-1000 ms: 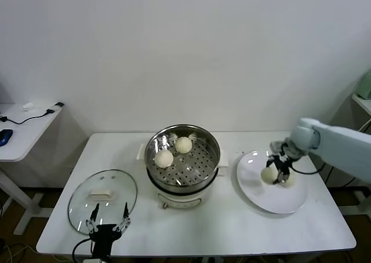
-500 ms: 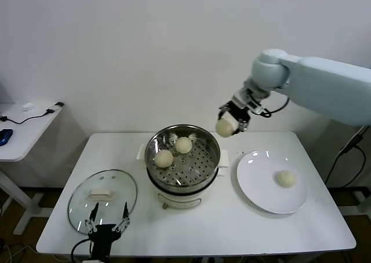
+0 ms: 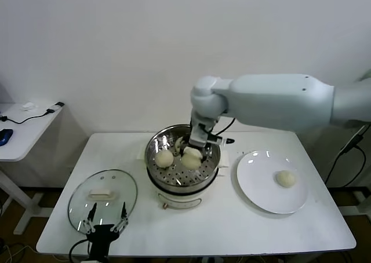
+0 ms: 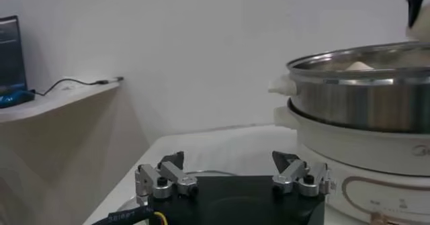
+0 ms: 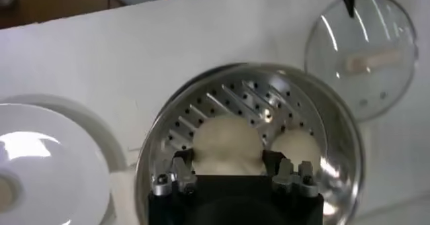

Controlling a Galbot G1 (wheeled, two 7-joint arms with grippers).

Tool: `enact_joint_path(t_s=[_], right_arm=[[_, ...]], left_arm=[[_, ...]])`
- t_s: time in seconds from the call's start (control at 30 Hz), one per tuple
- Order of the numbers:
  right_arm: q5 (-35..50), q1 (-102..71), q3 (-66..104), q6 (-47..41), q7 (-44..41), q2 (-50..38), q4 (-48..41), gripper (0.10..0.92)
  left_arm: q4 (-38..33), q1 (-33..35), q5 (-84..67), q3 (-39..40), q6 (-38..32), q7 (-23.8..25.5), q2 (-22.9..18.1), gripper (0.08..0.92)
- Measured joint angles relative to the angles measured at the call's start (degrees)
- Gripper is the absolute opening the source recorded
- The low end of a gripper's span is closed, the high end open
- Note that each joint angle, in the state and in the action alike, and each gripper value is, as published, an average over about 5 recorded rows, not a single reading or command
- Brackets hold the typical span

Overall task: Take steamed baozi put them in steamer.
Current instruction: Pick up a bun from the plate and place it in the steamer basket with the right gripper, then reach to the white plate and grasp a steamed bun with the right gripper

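Note:
My right gripper [image 3: 192,154] reaches down into the steamer [image 3: 174,183], a shiny steel basket on a white cooker base. It is shut on a cream-white baozi [image 5: 227,141], with a finger on each side. The held baozi [image 3: 191,160] is low over the perforated bottom [image 5: 228,102]. Another baozi [image 3: 164,157] lies just to its left in the basket, the same baozi [image 5: 296,146] showing beside the jaws. One more baozi [image 3: 284,178] rests on the white plate [image 3: 261,194]. My left gripper [image 3: 106,221] is parked open at the table's front left.
A glass lid [image 3: 102,194] with a white handle lies flat left of the steamer, just behind my left gripper [image 4: 232,162]. The steamer's wall [image 4: 363,92] stands close to that gripper. A side table with cables [image 3: 23,121] stands at far left.
My right gripper lifted a baozi off the plate, carried it left through the air and lowered it into the steamer. The plate now holds one baozi. The left arm stayed still.

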Motion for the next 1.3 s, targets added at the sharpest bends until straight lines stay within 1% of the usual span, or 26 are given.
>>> enact_joint_path(t_s=[0.5, 0.6, 0.7, 0.8, 0.97, 1.1, 1.3], right_arm=[[-4.01, -6.59, -1.32, 3.49, 1.85, 6.46, -5.16, 0.691], [-4.57, -7.3, -1.26, 4.12, 2.25, 6.98, -6.03, 0.734], [-4.77, -7.5, -1.03, 4.8, 2.45, 7.12, -6.42, 0.797], [-4.65, -7.18, -0.61, 5.62, 2.35, 6.96, -6.5, 0.819], [-3.77, -5.35, 0.02, 7.03, 1.48, 5.71, -6.26, 0.823], [-2.3, -2.97, 0.32, 7.51, 0.38, 3.1, -6.45, 0.823], [4.43, 1.51, -0.83, 4.78, -1.36, -3.7, -9.24, 0.823]], left_arm=[[0.54, -0.12, -0.09, -0.15, -0.04, -0.11, 0.0, 0.823], [0.54, -0.03, -0.09, -0.15, -0.1, -0.17, 0.0, 0.823], [0.49, 0.11, -0.09, -0.16, -0.16, -0.21, 0.0, 0.823], [0.34, 0.24, -0.08, -0.17, -0.19, -0.22, -0.01, 0.823], [0.19, 0.4, 0.15, -0.05, -0.35, -0.22, -0.12, 0.823], [0.05, 0.42, 0.37, 0.18, -0.44, -0.21, -0.22, 0.823], [0.03, 0.28, 0.34, 0.2, -0.58, -0.21, -0.2, 0.823]])
